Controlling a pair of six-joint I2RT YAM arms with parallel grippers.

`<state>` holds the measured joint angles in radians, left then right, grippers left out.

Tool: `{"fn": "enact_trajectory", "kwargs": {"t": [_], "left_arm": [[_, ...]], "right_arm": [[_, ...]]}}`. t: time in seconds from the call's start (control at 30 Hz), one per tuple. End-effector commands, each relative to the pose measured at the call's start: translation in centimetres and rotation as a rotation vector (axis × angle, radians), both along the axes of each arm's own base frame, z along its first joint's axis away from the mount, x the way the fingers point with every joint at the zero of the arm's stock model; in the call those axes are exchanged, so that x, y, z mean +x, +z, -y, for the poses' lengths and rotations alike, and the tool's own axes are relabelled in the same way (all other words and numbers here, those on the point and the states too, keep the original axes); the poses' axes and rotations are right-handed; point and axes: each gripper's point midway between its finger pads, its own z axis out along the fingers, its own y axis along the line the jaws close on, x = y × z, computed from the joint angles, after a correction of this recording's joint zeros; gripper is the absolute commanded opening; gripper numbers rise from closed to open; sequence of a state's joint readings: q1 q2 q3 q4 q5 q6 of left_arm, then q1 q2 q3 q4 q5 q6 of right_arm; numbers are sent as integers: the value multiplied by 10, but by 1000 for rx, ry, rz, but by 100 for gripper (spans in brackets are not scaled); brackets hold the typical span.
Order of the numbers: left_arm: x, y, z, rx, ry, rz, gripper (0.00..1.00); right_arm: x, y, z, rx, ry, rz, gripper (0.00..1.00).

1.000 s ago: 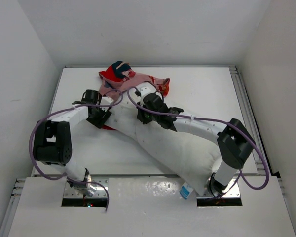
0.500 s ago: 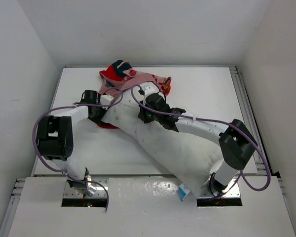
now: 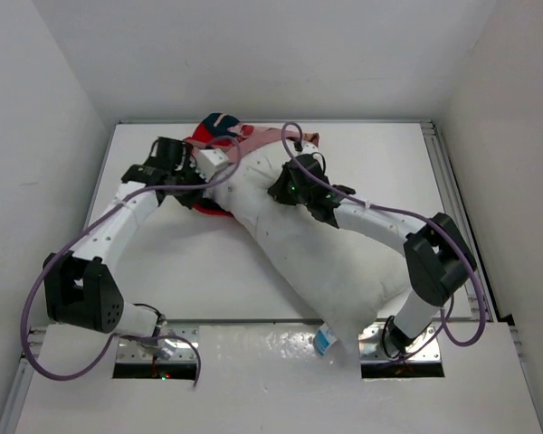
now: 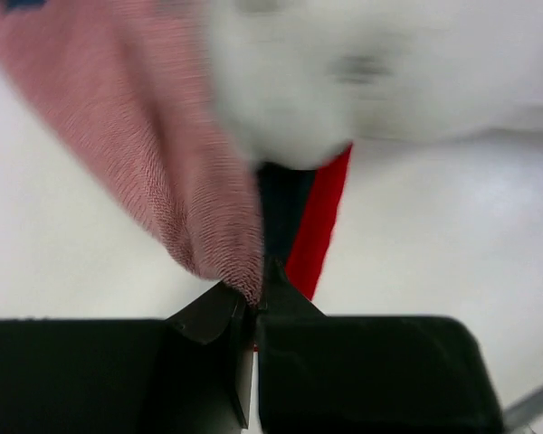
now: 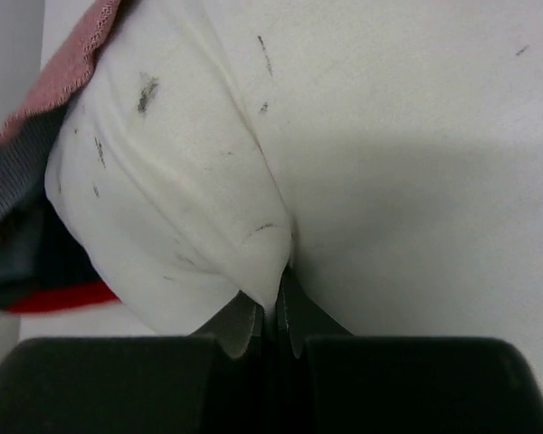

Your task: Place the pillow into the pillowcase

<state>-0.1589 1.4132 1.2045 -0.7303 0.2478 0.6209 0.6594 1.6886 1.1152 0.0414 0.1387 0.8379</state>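
Observation:
The white pillow [image 3: 317, 253] lies diagonally from the table's far middle to its near right, with its blue tag [image 3: 324, 342] over the near edge. Its far end sits against the bunched red pillowcase [image 3: 219, 131] at the back. My left gripper [image 3: 222, 170] is shut on the pillowcase's pinkish edge [image 4: 208, 181]; the red outer fabric [image 4: 321, 226] hangs beside it and the pillow [image 4: 380, 72] shows blurred just beyond. My right gripper [image 3: 276, 179] is shut on a pinched fold of the pillow [image 5: 190, 181], next to the pillowcase rim [image 5: 36, 136].
The white table [image 3: 163, 262] is boxed in by white walls on the left, back and right. A metal rail [image 3: 452, 199] runs along its right edge. Purple cables [image 3: 36, 298] loop off both arms, one arching over the pillow's far end.
My left gripper has shut on the pillowcase edge and moved toward the back. The right arm has pushed the pillow's far end toward the pillowcase; the tag end slid left.

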Motion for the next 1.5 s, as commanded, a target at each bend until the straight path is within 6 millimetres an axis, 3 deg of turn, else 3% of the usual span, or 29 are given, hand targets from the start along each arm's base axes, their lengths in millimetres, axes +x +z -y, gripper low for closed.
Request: {"fn": "enact_trajectory", "kwargs": {"t": [0.0,0.1,0.17,0.23,0.27,0.3,0.33,0.37,0.4,0.43,0.5,0.53,0.57,0.67,0.7,0.73,0.77,0.8,0.83,0.87,0.9,0.93,0.97,1.1,1.2,1.3,1.4,1.43,1.47], "left_arm": [[-45,2,57,-19,-214,-59,0],[-68,13,88,-31,-341,-66,0],[-92,10,109,-40,-449,-97,0],[-106,-5,114,-21,-493,-127,3],[-106,-11,112,-12,-483,-131,10],[-101,-14,108,-9,-455,-129,31],[-97,-12,104,-13,-436,-127,40],[-94,-5,104,-31,-438,-115,46],[-88,1,98,-42,-419,-113,55],[-75,24,101,-62,-414,-62,59],[-60,41,98,-83,-402,-49,69],[-52,51,100,-95,-396,-32,69],[-40,80,107,-139,-399,23,69],[-4,110,109,-223,-312,88,68],[23,114,107,-243,-254,135,64],[41,114,100,-235,-162,150,61],[56,115,98,-222,-121,178,60],[76,109,107,-198,-103,197,60],[89,103,104,-133,-62,215,61],[103,95,120,-109,-72,219,65],[114,75,128,-66,-60,198,68],[121,87,127,-67,-38,236,68],[135,79,133,-56,-24,250,69],[170,87,121,-13,101,365,70],[175,75,122,27,98,364,69],[174,48,125,66,88,310,64],[166,29,125,65,69,260,38],[161,23,125,57,62,240,18],[159,25,125,43,59,240,9]], "right_arm": [[28,7,14,80,-204,-11,0],[31,11,14,123,-249,-21,0],[28,14,11,139,-251,-11,0],[20,9,5,140,-210,3,0],[12,11,-1,147,-166,4,0],[5,7,-3,146,-138,-5,0],[0,5,-3,146,-116,-11,3],[-8,-1,0,139,-96,-23,13],[-14,7,-2,159,-51,-18,39],[-15,8,3,147,-24,-6,49],[-23,20,5,144,38,9,64],[-21,26,11,108,61,35,73],[-22,30,16,77,73,25,76],[-19,53,35,0,96,59,79],[-13,57,46,-9,75,70,72],[-9,71,54,-11,70,108,30],[-6,77,59,-9,58,122,17],[2,83,71,-11,28,138,14],[8,88,78,-16,15,149,22],[14,91,84,-18,-1,152,35],[22,91,89,-18,3,140,57],[28,89,94,-21,-2,133,57],[35,87,101,-24,-11,124,73],[55,64,97,-57,32,63,95],[60,26,81,-52,105,-19,99],[60,-4,58,-17,179,-87,99],[53,-24,39,-3,235,-126,99],[51,-27,36,-5,242,-127,96],[46,-29,32,-3,253,-129,91]]}}
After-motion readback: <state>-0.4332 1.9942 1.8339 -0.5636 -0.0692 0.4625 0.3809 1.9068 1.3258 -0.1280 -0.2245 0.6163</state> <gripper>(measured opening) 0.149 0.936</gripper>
